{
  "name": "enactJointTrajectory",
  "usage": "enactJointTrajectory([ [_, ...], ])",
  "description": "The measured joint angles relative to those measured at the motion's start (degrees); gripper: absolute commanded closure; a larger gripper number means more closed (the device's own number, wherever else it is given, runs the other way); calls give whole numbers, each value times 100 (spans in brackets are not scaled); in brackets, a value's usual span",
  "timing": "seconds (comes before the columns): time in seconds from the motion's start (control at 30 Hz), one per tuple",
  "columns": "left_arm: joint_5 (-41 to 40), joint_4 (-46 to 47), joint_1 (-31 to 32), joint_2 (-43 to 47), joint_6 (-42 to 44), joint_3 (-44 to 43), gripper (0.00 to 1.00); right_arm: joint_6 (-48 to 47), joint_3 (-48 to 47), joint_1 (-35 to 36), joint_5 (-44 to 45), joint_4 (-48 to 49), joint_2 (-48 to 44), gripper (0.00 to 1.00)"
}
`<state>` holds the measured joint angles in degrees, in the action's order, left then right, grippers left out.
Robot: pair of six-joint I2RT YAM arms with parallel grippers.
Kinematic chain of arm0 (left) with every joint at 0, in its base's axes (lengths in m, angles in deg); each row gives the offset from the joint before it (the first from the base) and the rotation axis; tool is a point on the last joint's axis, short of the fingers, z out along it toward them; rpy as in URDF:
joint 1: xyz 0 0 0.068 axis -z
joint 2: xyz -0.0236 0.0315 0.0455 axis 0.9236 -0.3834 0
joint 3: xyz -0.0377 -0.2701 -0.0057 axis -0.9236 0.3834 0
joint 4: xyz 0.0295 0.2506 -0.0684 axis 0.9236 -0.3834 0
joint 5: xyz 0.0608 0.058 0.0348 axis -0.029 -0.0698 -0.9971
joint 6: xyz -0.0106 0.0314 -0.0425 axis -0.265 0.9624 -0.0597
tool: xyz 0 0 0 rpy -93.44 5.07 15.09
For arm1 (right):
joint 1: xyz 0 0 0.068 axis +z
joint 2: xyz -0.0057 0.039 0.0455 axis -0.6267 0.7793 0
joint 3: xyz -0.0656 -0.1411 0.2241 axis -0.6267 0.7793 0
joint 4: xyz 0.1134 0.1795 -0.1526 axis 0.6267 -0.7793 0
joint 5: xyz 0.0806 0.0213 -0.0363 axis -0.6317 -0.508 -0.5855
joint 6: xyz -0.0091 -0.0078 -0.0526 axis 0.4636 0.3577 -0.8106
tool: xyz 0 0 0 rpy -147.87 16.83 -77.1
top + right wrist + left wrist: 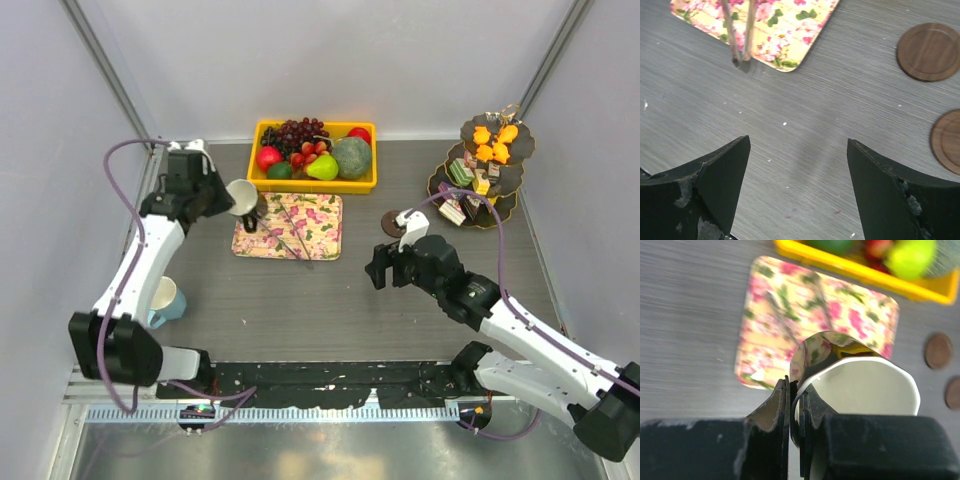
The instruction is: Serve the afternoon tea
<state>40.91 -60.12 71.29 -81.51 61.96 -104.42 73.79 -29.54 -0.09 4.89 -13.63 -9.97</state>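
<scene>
Two arms over grey table (300, 310). At upper left of top view, left gripper (222, 195) (794, 390), fingers (772, 410) pinched tight on wall of black cup (243, 197) (865, 390), one finger inside the rim, one outside. White interior showing; cup held over left edge of floral tray (320, 215) (790, 305). Cannot tell whether touching tray.

At centre right, right gripper (378, 268) (798, 141), jaws wide apart, nothing between, above bare table just beyond tray's corner. Tongs (295, 235) (740, 35) lying on tray. Couple of brown coasters (929, 51) right of tray.

At lower left, light-blue cup (165, 300), upright beside left arm, well apart from black cup.

At upper right, three-tier stand (505, 212): orange pastries (495, 140) on top tier, cake pieces (470, 180) on tiers below. At upper centre, yellow bin (262, 130) of fruit, just behind tray.
</scene>
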Motion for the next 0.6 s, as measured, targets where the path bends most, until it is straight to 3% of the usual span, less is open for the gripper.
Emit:
enactJointTrajectory([
  [0.23, -839, 15, 1943, 1300, -1123, 1073, 100, 234, -317, 1237, 761, 258, 306, 19],
  [0.4, -1392, -157, 2835, 1263, -1685, 1231, 100, 378, -439, 2065, 1279, 553, 608, 19],
  [0.6, -2273, -323, 3930, 957, -1891, 1163, 100, 688, -772, 2356, 1700, 601, 879, 21],
])
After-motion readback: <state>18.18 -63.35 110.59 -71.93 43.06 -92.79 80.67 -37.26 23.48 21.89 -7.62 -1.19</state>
